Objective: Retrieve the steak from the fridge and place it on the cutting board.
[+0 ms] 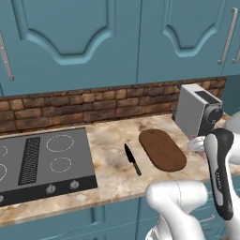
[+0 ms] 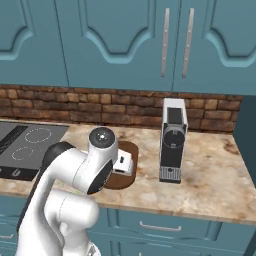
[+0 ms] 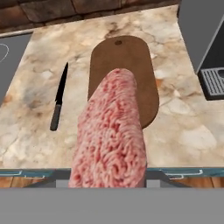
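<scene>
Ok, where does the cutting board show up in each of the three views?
Left base view: cutting board lies right of centre on the counter, right of the knife.
Right base view: a brown edge shows left of centre, behind the arm.
Hand view: upper centre, partly behind the steak.
Shared landmark: the coffee machine.

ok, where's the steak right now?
In the hand view the steak hangs in the claw above the counter's front edge, its far end over the near part of the cutting board, with the knife to its left.
</scene>
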